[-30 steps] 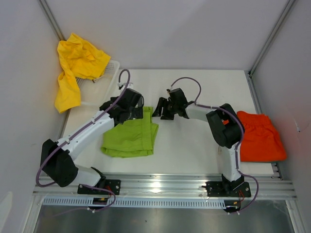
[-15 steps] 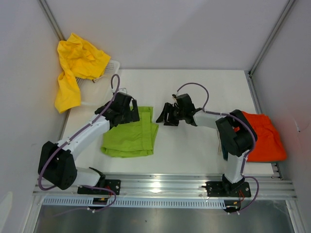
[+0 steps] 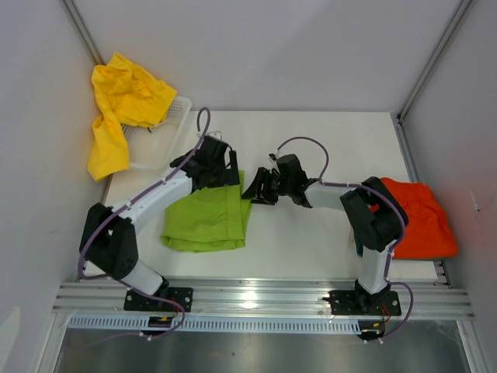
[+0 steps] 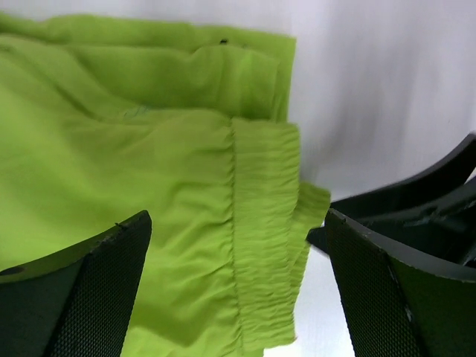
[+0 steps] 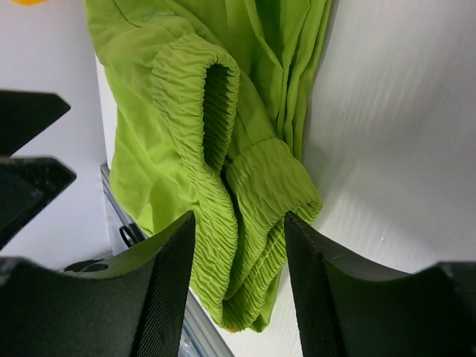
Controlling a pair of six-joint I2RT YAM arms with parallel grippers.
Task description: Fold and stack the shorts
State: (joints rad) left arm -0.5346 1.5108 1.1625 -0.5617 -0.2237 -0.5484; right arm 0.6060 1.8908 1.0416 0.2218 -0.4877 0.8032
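There are lime green shorts (image 3: 206, 221), orange-red shorts (image 3: 416, 221), yellow shorts (image 3: 124, 99) and a white basket (image 3: 165, 140).

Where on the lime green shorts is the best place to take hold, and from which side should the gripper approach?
Probably the elastic waistband of the lime green shorts, at its far right corner. There the gathered band is doubled into a thick ridge, so jaws can straddle it. Come from the right, where the right gripper is.

Fingers (image 5: 165, 297) flank the bunched lime green shorts (image 5: 178, 111).
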